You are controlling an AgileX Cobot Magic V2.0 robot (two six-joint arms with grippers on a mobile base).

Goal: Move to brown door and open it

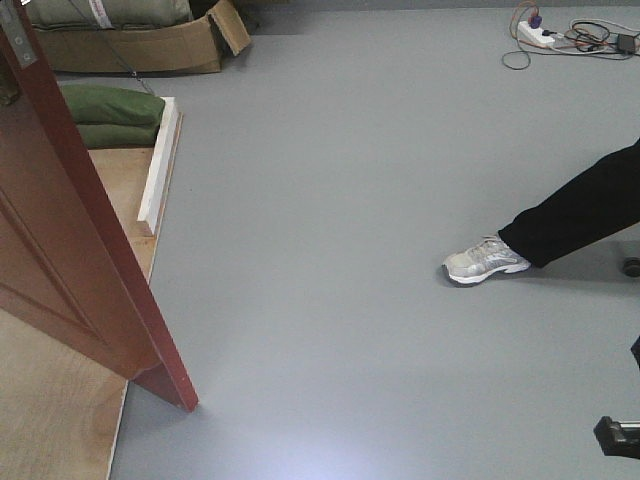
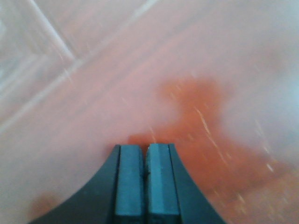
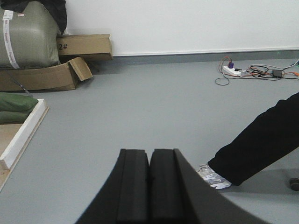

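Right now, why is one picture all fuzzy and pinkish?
The left wrist view sits right against the shiny door, so it is blurred and washed with glare behind the shut fingers. The front view is sharp, with a bright patch on the floor; the right wrist view is clear.

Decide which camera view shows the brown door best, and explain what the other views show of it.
The exterior front-facing view is best: the brown door shows its edge, panelled face and bottom corner above the floor. The left wrist view shows only a blurred reddish surface filling the picture behind the shut left gripper. The right wrist view shows no door.
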